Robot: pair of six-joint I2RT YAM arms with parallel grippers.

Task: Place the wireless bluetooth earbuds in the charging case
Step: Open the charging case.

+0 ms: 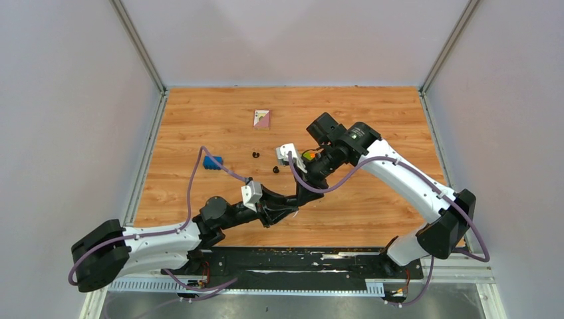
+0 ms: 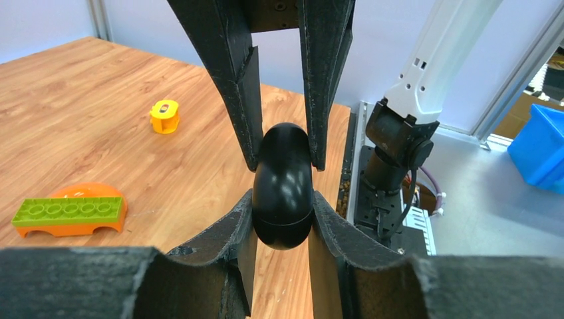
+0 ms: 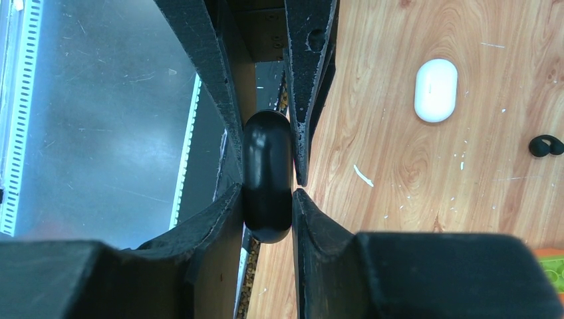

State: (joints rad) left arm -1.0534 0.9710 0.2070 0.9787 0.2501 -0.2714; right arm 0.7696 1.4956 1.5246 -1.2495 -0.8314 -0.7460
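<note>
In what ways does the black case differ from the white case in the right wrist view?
Colour: the black case is glossy black, while the white case is plain white.
Support: the black case is clamped between the left pincer and the right pincer, while the white case lies flat on the table.
Contact: both pincers grip the black case; nothing touches the white case.
Both are pill-shaped and look closed.

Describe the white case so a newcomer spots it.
In the right wrist view, look at the wooden table right of the fingers. The white pill-shaped case lies free; the other case is black and clamped, the nearby earbud tiny and black.
</note>
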